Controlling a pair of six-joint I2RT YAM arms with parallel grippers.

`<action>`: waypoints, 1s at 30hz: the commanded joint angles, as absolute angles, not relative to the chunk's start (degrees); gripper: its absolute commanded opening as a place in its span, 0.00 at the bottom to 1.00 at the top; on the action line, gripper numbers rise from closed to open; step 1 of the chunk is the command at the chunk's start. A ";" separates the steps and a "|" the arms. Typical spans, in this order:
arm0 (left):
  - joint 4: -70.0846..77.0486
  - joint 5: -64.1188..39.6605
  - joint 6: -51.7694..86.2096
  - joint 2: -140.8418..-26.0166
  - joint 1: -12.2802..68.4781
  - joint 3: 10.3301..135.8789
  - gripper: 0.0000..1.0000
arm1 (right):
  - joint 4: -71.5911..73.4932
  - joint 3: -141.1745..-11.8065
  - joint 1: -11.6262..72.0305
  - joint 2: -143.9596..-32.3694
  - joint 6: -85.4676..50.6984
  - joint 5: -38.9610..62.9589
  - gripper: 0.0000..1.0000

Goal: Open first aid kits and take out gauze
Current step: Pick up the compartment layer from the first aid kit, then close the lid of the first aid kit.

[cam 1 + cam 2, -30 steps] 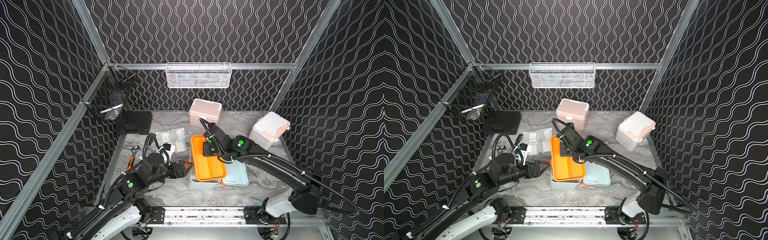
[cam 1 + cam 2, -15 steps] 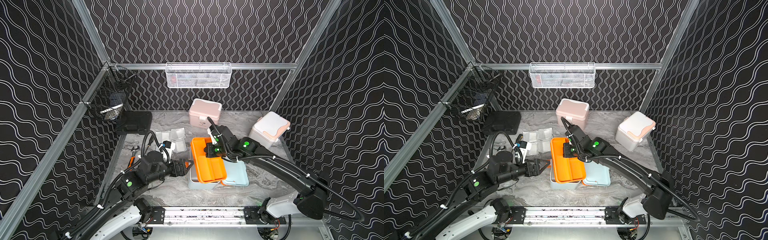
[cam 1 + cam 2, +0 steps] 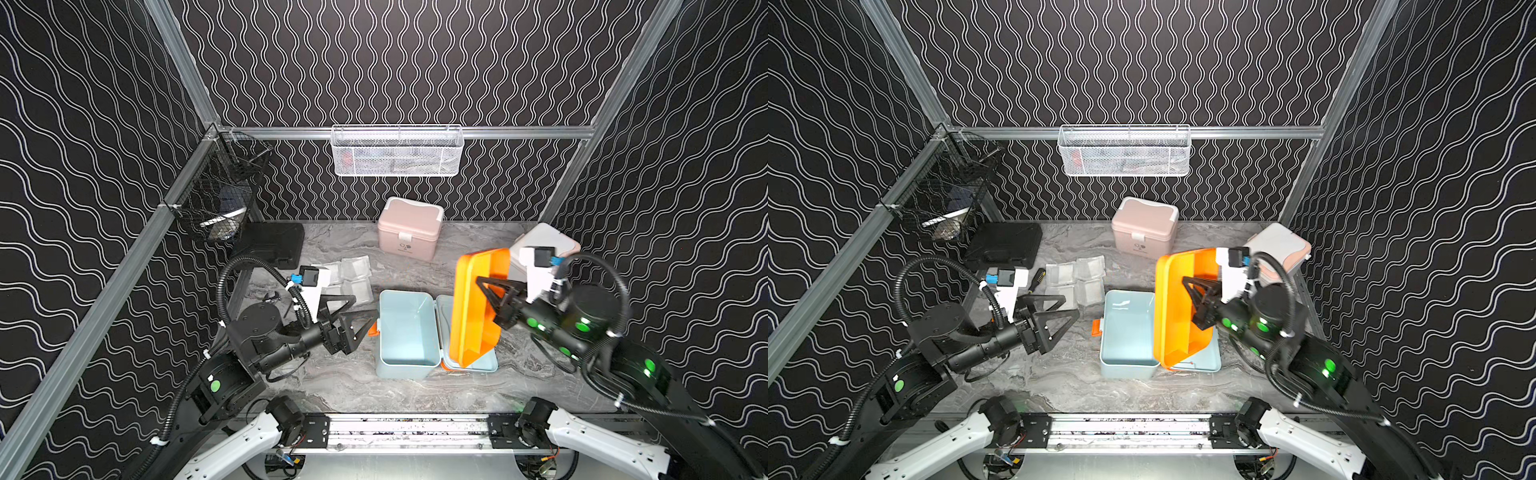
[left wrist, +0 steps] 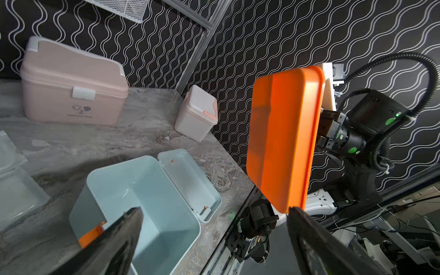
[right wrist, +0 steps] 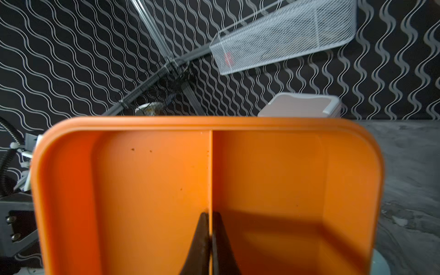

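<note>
Top views both show the right gripper (image 3: 482, 284) shut on the orange tray (image 3: 473, 307). It holds the tray raised and tipped nearly on edge above the open lid (image 3: 442, 305) of the pale blue kit (image 3: 405, 368), near the table's front edge. Whether the tray's low corner touches the lid I cannot tell. If it does, any sideways move could hook the lid and drag the light kit along. The left gripper (image 3: 361, 313) stands wide open and empty well above the table and the kit. The gauze packets (image 3: 353, 270) lie flat on the table toward its left back part, between the black case (image 3: 270, 245) and the pink kit (image 3: 409, 228). The pink kit sits closed at the back edge. The white kit (image 3: 548, 241) in the right back corner is also closed and well away from the tray.

Left wrist view shows the pale blue kit's box bare inside, with its orange latch (image 4: 91, 234) well below one finger. A reach down could catch the latch and shove the kit.

Right wrist view shows the jaws pinching only the thin divider (image 5: 210, 171). That is a narrow hold on a broad tray, which may pivot or slip out and drop.
</note>
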State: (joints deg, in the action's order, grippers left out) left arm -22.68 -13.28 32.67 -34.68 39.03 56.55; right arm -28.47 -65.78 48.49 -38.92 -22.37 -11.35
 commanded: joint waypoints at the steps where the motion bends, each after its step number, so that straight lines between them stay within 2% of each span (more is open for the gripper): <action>1: -20.18 -13.28 29.05 -36.12 39.02 57.57 0.99 | -22.50 -62.06 48.52 -32.13 -20.56 -21.14 0.00; 7: -14.47 -18.41 32.61 -41.86 39.03 55.08 0.99 | -23.25 -59.51 48.51 -24.84 -20.83 -28.29 0.00; 12: -17.17 -15.68 33.97 -45.27 39.02 54.83 0.99 | -26.22 -61.40 48.52 -29.71 -22.34 -25.73 0.00; 24: -29.18 -6.57 38.49 -43.69 37.32 49.12 0.99 | -41.24 -75.83 48.52 -64.85 -30.59 -9.58 0.00; 30: -31.15 -14.06 40.67 -40.83 27.67 44.90 0.99 | -49.65 -83.10 48.44 -80.22 -37.02 -6.34 0.00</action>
State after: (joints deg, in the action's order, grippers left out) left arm -29.67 -9.98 39.07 -41.95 30.52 46.04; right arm -43.64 -80.77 48.47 -76.93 -32.14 -8.93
